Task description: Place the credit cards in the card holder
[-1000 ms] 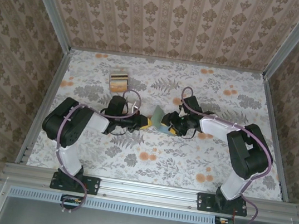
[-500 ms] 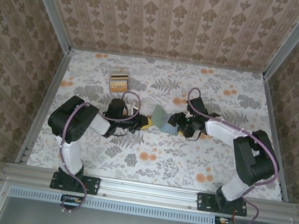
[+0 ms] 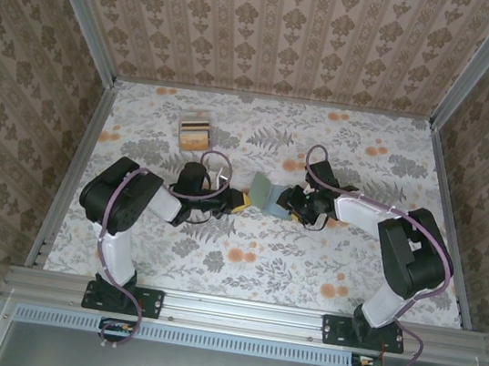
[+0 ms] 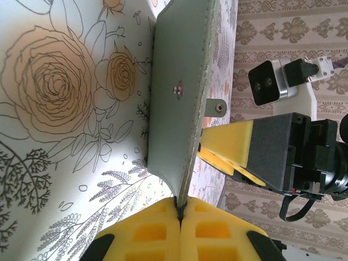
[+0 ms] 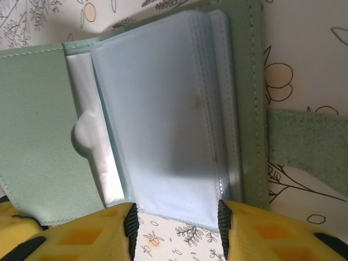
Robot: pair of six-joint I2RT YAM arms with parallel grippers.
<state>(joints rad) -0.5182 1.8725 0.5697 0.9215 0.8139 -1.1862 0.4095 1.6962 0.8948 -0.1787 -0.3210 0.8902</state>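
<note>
1. Desk (image 3: 351, 273): covered in a floral print of grey leaves and orange blooms, and walled on three sides with patterned paper.
2. Card holder (image 3: 264, 190): muted green and folding. It lies near the middle of the desk, between the two arms, and is opened out. In the left wrist view one flap (image 4: 176, 81) stands on edge above the desk and carries a small metal snap stud (image 4: 178, 90) on its outer face.
3. Card holder, interior, right wrist view (image 5: 32, 125): a green leather pocket sits on the left with a white lining behind it. A stack of clear, bluish sleeves (image 5: 168, 119) is fanned across the centre. The closing tab (image 5: 310, 136) lies flat on the desk to the right.
4. Left tool (image 3: 238, 202): its yellow pads are pressed together (image 4: 179, 211), pinching the bottom corner of the upright flap.
5. Right tool (image 3: 285, 204): it is on the opposite side of the holder, close against it. Its yellow fingers are spread (image 5: 176, 211), with the lower edge of the sleeve stack just ahead of the gap and nothing clamped. It also shows in the left wrist view, behind the flap (image 4: 228, 157).
6. Credit cards (image 3: 195, 131): a small tan stack on the far left part of the desk. It is well apart from the holder and both tools, and too small for finer detail.
</note>
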